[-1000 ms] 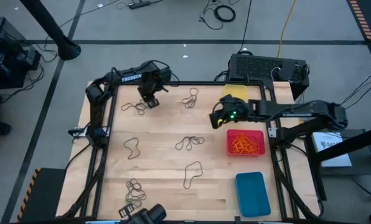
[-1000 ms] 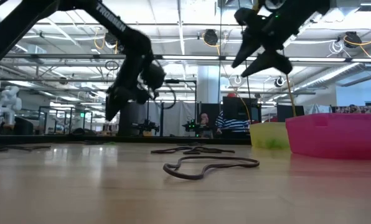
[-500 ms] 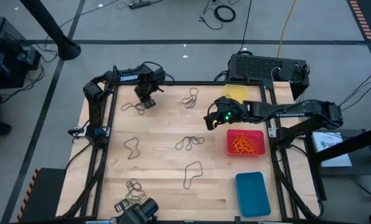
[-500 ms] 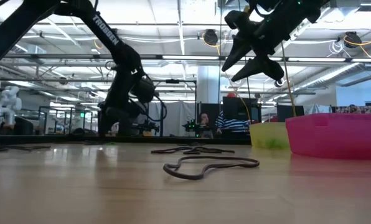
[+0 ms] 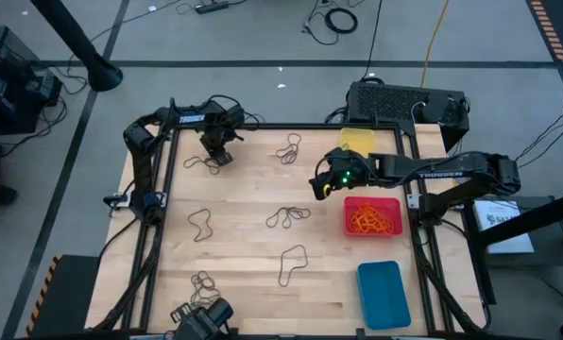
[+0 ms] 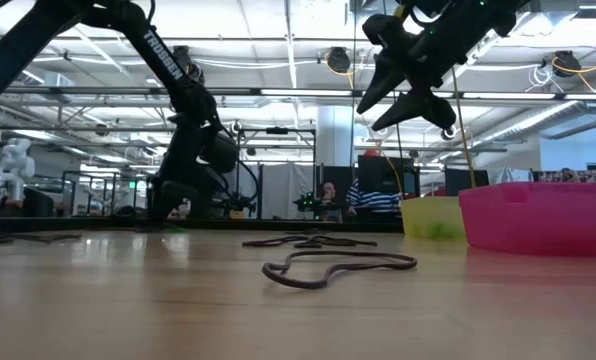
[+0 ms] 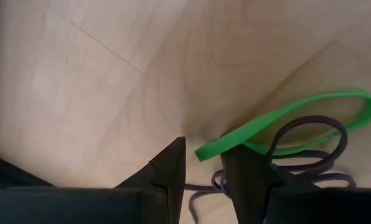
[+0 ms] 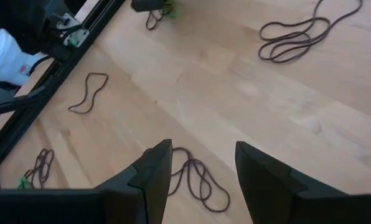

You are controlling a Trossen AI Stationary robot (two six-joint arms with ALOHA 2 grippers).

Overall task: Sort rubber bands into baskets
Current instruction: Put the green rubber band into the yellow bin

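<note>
Green rubber band [image 7: 285,121]: on the wooden table [image 5: 244,236] at its far left, over dark bands [image 7: 310,140].
Left gripper [image 7: 204,168]: low over that cluster, fingers slightly parted, nothing pinched.
Right gripper [image 8: 201,165]: fingers spread, empty, raised beside the red basket [image 5: 372,217] of orange bands [image 5: 371,222].
Other baskets: yellow basket [image 5: 355,139], blue basket [image 5: 383,294].

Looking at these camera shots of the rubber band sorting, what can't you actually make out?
- Blue basket: contents cannot be made out from the high view.
- Yellow basket: partly covered by the right arm; the low view shows only some green through its wall.
- Green rubber band: whether the left hand touches it is unclear in the left wrist view.
- Bands at the near left corner: colours too small to tell.
</note>
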